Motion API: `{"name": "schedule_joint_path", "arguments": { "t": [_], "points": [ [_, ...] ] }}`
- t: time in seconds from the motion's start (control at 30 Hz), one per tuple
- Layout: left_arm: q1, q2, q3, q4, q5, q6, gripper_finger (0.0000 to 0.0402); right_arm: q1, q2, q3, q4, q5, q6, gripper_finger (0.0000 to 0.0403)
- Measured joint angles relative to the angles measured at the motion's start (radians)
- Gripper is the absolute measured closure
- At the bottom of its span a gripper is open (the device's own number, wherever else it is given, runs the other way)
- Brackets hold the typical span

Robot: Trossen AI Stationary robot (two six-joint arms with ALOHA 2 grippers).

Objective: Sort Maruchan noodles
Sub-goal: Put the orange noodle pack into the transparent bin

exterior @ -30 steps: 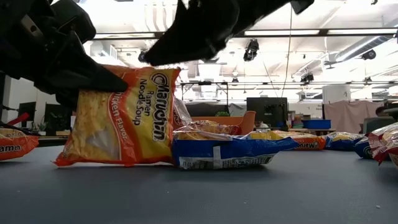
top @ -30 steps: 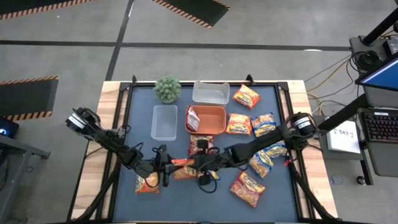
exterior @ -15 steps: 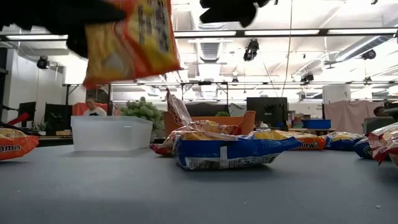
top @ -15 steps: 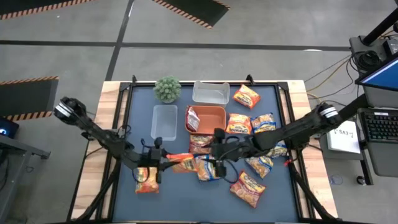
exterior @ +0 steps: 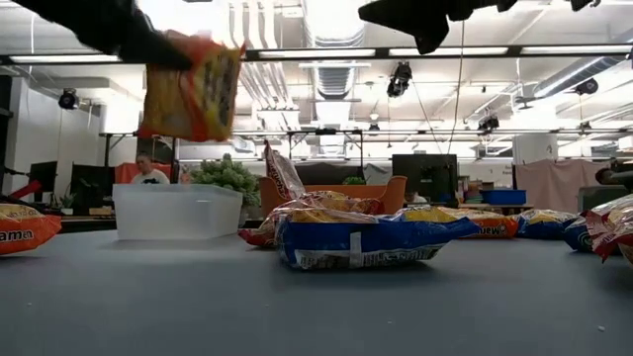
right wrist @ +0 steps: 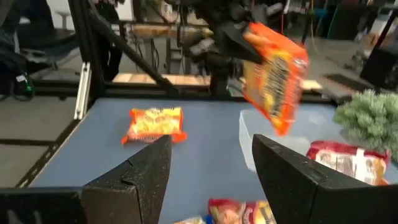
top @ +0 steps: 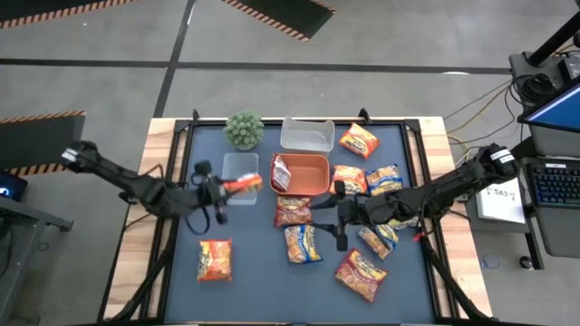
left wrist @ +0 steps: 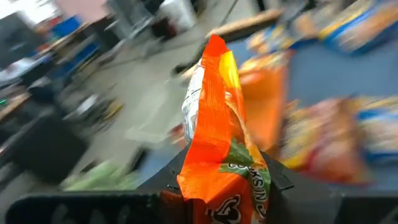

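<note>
High view: the left tool [top: 220,187] clamps an orange noodle packet [top: 243,185] over the clear tub [top: 240,172]; the right tool [top: 339,215], holding nothing, hangs above loose packets [top: 300,243] on the tabletop [top: 263,267].

Low view: the held packet [exterior: 190,89] hangs clear of the tabletop, showing height that the overhead hides.

Left wrist view: the crinkly wrapper [left wrist: 224,155] looks light, slippery and brittle inside, best pinched at an end seam.

Right wrist view: the right tool's fingers [right wrist: 137,177] stand apart, empty.
</note>
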Motion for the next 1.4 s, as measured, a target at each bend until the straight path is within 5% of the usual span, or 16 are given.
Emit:
{"name": "schedule_joint_path", "arguments": {
  "t": [0.17, 0.57, 1.4],
  "points": [
    [0.203, -0.032, 0.002, -0.067, 0.035, 0.041, 0.0326, -0.002, 0.007, -0.005, 0.016, 0.0, -0.017, 0.0188],
    [0.55, -0.026, -0.036, 0.025, 0.444, 0.147, 0.0326, -0.002, 0.006, -0.005, 0.016, 0.0, -0.033, 0.0188],
    [0.623, -0.013, -0.203, 0.236, 0.505, 0.17, 0.0306, -0.002, 0.006, -0.005, 0.006, 0.0, -0.037, 0.0188]
  ]
}}
